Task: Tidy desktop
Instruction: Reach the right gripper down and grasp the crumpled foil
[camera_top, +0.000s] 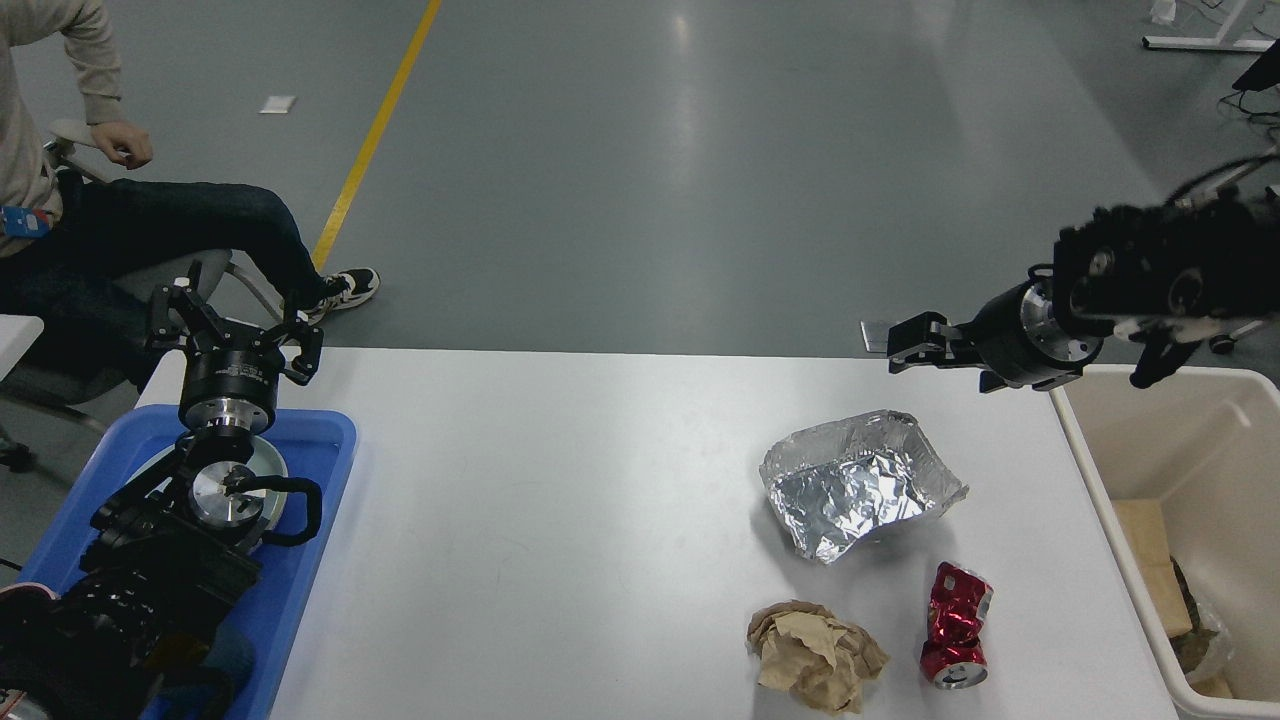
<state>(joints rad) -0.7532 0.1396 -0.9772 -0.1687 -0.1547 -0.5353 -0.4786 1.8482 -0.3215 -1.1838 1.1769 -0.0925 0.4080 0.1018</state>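
The white desktop (560, 500) carries a crumpled foil tray (860, 480), a ball of crumpled brown paper (815, 655) and a crushed red can (955, 640), all at the right. My left gripper (235, 320) is open and empty, raised above the far end of the blue tray (325, 440) at the table's left. My right gripper (905, 345) hangs over the table's far right edge, beyond the foil tray, pointing left. Its fingers are wide open and hold nothing.
A beige bin (1085, 470) stands off the table's right edge with brown paper and a dark bag inside. A seated person (130, 220) is beyond the far left corner, with one foot near the table. Chair legs stand at the far right.
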